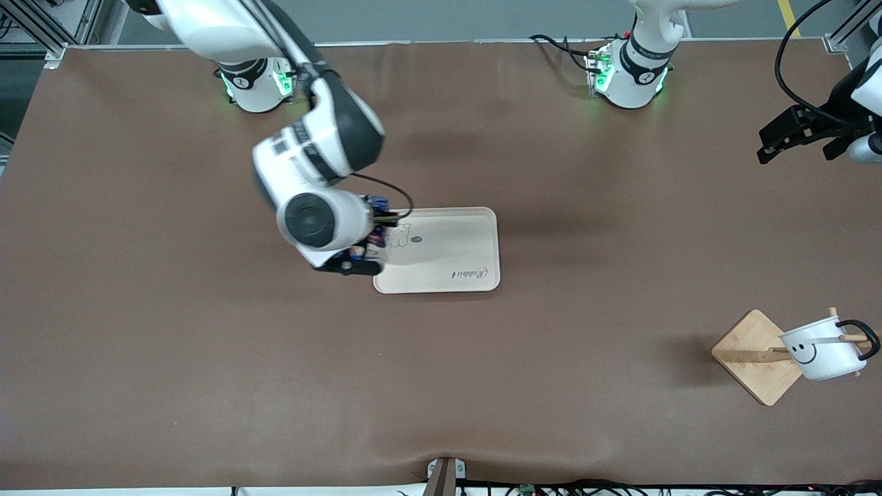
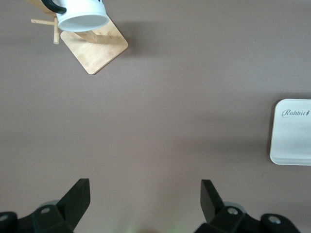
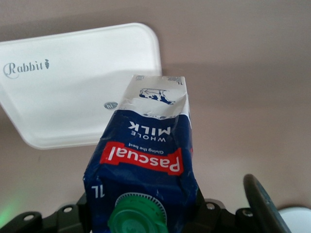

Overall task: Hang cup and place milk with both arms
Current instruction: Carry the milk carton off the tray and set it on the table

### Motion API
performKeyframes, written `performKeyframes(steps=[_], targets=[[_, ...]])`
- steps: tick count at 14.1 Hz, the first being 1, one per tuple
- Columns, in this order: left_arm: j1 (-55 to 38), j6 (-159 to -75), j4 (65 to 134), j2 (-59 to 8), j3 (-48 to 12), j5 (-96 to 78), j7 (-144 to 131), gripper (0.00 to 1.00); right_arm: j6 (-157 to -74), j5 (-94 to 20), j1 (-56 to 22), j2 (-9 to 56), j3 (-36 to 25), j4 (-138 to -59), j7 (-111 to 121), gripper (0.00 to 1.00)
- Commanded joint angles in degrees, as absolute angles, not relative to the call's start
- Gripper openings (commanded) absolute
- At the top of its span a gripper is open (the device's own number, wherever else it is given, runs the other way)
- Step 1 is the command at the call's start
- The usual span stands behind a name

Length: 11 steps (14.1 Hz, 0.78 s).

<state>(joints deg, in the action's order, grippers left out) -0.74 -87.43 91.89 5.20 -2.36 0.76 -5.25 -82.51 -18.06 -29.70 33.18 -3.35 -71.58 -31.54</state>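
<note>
The milk (image 3: 146,150), a dark-blue carton with a green cap, is gripped in my right gripper (image 3: 141,216), which is shut on its upper part. In the front view the gripper (image 1: 348,263) and the milk (image 1: 377,205) hang over the white tray's (image 1: 448,251) edge at the right arm's end. The cup (image 1: 820,348), white with a smiley face, hangs by its black handle on a peg of the wooden rack (image 1: 751,358). My left gripper (image 1: 775,141) is open and empty, up in the air at the left arm's end of the table; it waits there.
The left wrist view shows the open left gripper (image 2: 146,187) over bare brown table, with the cup (image 2: 82,14), the rack (image 2: 97,46) and the tray's corner (image 2: 294,141) farther off. The tray (image 3: 63,107) carries only its "Rabbit" print. Cables run along the table's near edge (image 1: 620,488).
</note>
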Motion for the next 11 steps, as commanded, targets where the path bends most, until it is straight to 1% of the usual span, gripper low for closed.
performKeyframes(steps=[1,2,3,4,6,7,9,11], targets=[[-1.3,-88.7,92.9,6.1,-2.2,-0.2,-4.6,1.0,-73.7,-25.6,-18.8,33.2,-1.9,-65.7,-26.8,0.0],[-1.3,-88.8,92.8,6.1,-2.3,-0.2,-4.6,1.0,-73.5,-25.1,-17.3,32.6,-2.4,-65.8,-25.8,0.0],[-1.1,-88.8,92.9,6.2,-2.3,-0.2,-4.3,1.0,-73.3,-22.3,-16.7,30.9,-2.9,-66.7,-23.4,0.0],[-1.1,-88.8,92.9,6.2,-2.3,-0.3,-4.3,1.0,-72.6,-16.7,-15.8,29.7,-3.0,-69.3,-20.1,0.0],[-1.1,-88.8,92.9,6.1,-2.2,-0.3,-4.4,1.0,-73.6,-5.3,-14.9,25.5,-3.2,-77.9,-16.4,0.0],[-1.0,-88.8,92.9,6.2,-2.3,-0.3,-4.4,1.0,-75.4,-3.8,-12.2,23.6,-3.3,-82.0,-15.5,0.0],[-1.0,-88.7,92.9,6.3,-2.2,-0.3,-4.4,1.0,-80.2,-3.1,-7.1,20.5,-3.4,-89.6,-5.8,0.0],[-0.9,-88.5,93.0,6.7,-2.2,-0.4,-4.4,1.0,-85.7,-2.0,-2.0,19.0,-3.4,-95.8,1.8,0.0]])
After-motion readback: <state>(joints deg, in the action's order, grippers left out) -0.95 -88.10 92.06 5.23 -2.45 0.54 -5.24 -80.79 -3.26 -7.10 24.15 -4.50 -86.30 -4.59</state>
